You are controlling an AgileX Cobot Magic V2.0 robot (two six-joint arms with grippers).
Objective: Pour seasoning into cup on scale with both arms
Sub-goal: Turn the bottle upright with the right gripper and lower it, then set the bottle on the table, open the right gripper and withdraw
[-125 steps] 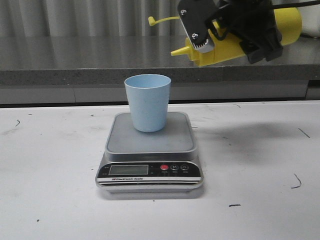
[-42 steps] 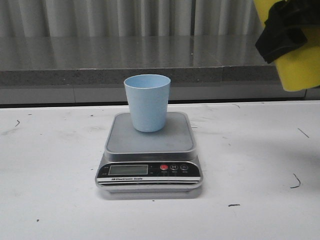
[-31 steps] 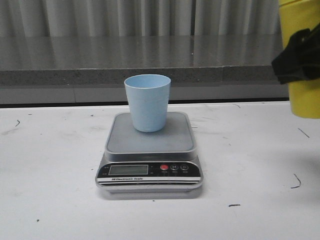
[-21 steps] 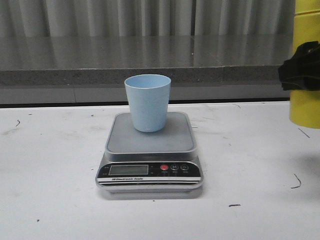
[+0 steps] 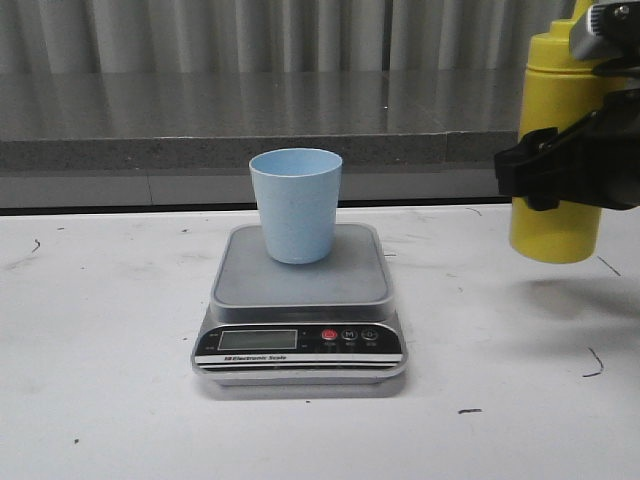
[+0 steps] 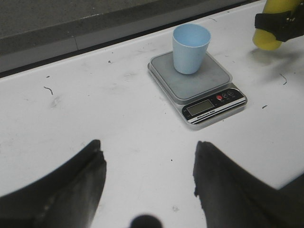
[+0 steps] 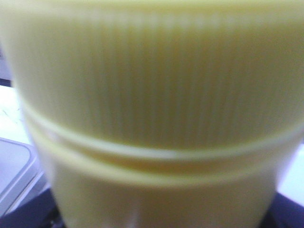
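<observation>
Right gripper (image 5: 570, 170): seen in the front view clamped around the middle of the yellow bottle (image 5: 560, 150). The bottle is held upright, its base clear of the white table (image 5: 100, 330), with a shadow cast on the surface below. In the right wrist view the frame is filled by the ribbed yellow wall of the bottle (image 7: 152, 109), blurred; the fingers themselves show only in the bottom corners.

Left gripper (image 6: 147, 190): shown in the left wrist view with both dark fingers (image 6: 71, 190) spread wide apart and nothing between them. It is not seen in the front view.

Cup (image 5: 295, 205): pale blue, placed upright on the rear part of the platform of the scale (image 5: 300, 300), well to the left of the right gripper and lower than it. From the left gripper it is found ahead, across bare table. What its inside holds, if anything, cannot be made out.

Scale: laid flat on the table, panel facing the camera; a red button (image 5: 328, 336) is noted beside the screen.
</observation>
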